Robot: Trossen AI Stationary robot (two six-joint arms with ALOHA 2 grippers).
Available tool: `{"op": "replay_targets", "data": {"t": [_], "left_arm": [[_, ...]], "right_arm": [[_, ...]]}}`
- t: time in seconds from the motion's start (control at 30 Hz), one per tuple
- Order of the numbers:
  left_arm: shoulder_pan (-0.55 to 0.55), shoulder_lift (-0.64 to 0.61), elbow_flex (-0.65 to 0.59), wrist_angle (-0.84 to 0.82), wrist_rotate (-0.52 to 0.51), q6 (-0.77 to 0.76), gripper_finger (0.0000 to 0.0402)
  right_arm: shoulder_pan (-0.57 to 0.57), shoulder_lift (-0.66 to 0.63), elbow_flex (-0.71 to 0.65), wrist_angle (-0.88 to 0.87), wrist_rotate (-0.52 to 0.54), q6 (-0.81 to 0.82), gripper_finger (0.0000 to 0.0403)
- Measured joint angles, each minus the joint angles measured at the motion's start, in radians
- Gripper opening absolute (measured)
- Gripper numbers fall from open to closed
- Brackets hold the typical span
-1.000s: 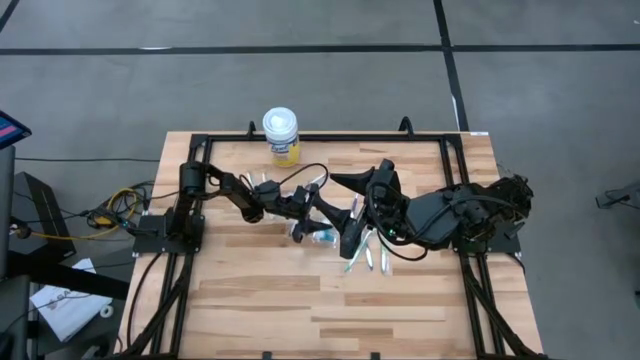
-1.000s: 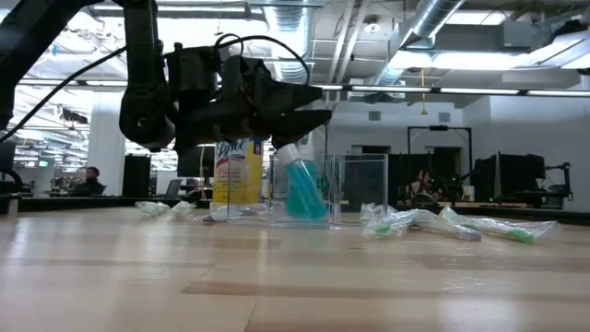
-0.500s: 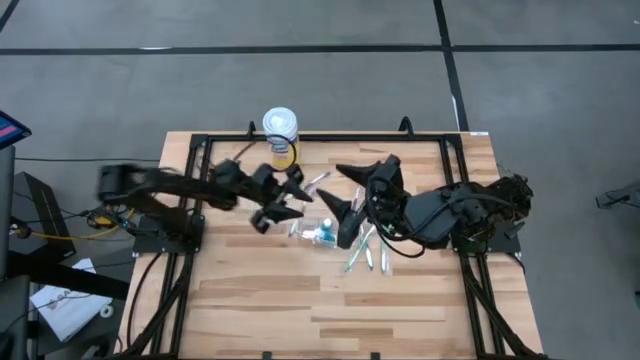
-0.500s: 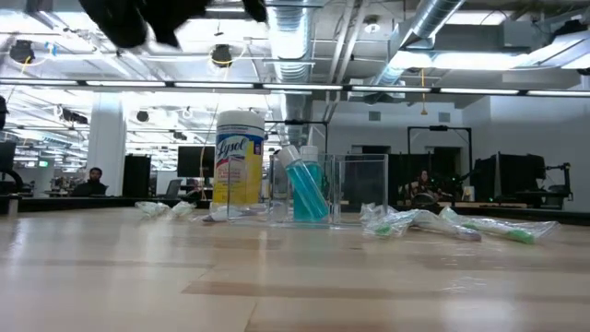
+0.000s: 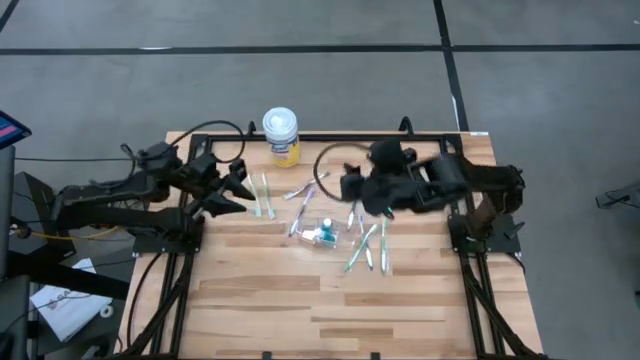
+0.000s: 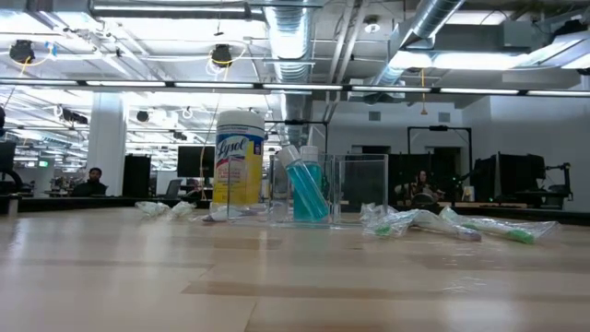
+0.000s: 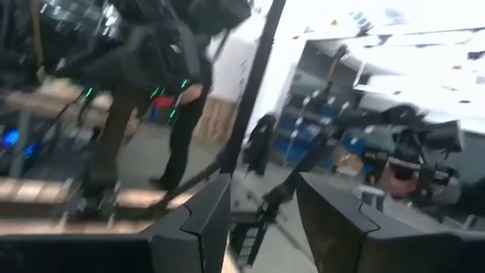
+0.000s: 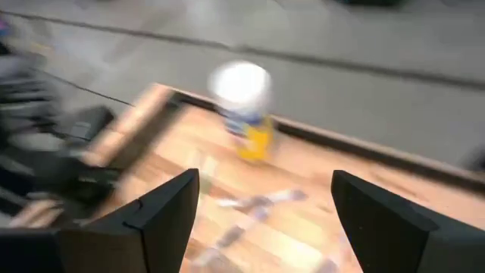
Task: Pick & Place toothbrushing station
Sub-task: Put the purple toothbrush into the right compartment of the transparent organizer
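Note:
A small clear cup (image 5: pixel 322 234) stands on its base mid-table, with two blue toothpaste tubes (image 6: pixel 306 191) inside it, one leaning. Thin wrapped toothbrushes lie flat around it: a pair (image 5: pixel 263 196) to its left, some (image 5: pixel 304 190) on its far side, and several (image 5: pixel 368 246) to its right, also in the low view (image 6: pixel 412 221). My left gripper (image 5: pixel 240 190) hovers open by the table's left edge, well clear of the cup; in its wrist view its fingers (image 7: pixel 261 220) hold nothing. My right gripper (image 5: pixel 348 188) hangs open above the table, on the far right of the cup (image 8: pixel 261 212).
A yellow wipes canister with a white lid (image 5: pixel 281 135) stands near the far edge, seen too in the low view (image 6: pixel 239 171) and the right wrist view (image 8: pixel 244 106). A black frame (image 5: pixel 300 137) rims the table. Bare wood (image 5: pixel 300 300) fills the near half.
My left gripper has risen from beside the cup and drawn back toward the table's left edge, out of the low view. The cup and its tubes have stayed put. My right gripper has swung toward the far edge and turned.

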Motion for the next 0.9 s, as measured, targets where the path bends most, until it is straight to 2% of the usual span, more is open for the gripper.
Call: {"op": "replay_targets", "data": {"t": [0.07,0.17,0.23,0.37,0.47,0.63,0.77,0.9], "left_arm": [[0.016,-0.001,0.000,-0.041,-0.001,0.026,0.0145],[0.032,0.020,-0.001,-0.052,-0.001,0.061,0.0145],[0.045,0.043,-0.001,-0.060,-0.001,0.098,0.0145],[0.091,0.100,-0.001,-0.056,0.031,0.130,0.0145],[0.134,0.125,-0.002,-0.058,0.113,0.129,0.0145],[0.192,0.146,-0.002,-0.052,0.178,0.167,0.0145],[0.253,0.146,-0.002,-0.053,0.225,0.173,0.0145],[0.315,0.146,-0.002,-0.056,0.248,0.173,0.0145]], "right_arm": [[-0.052,0.000,-0.006,-0.054,-0.047,0.070,0.0290],[-0.130,-0.005,-0.075,0.009,-0.113,0.087,0.0290],[-0.180,-0.001,-0.126,-0.032,-0.209,0.146,0.0290],[-0.236,0.020,-0.352,-0.014,-0.313,0.310,0.0290],[-0.267,0.010,-0.528,0.142,-0.386,0.382,0.0288],[-0.341,0.007,-0.775,0.367,-0.517,0.413,0.0271],[-0.404,0.006,-0.896,0.622,-0.624,0.354,0.0259],[-0.477,0.007,-0.942,0.710,-0.683,0.289,0.0255]]}}
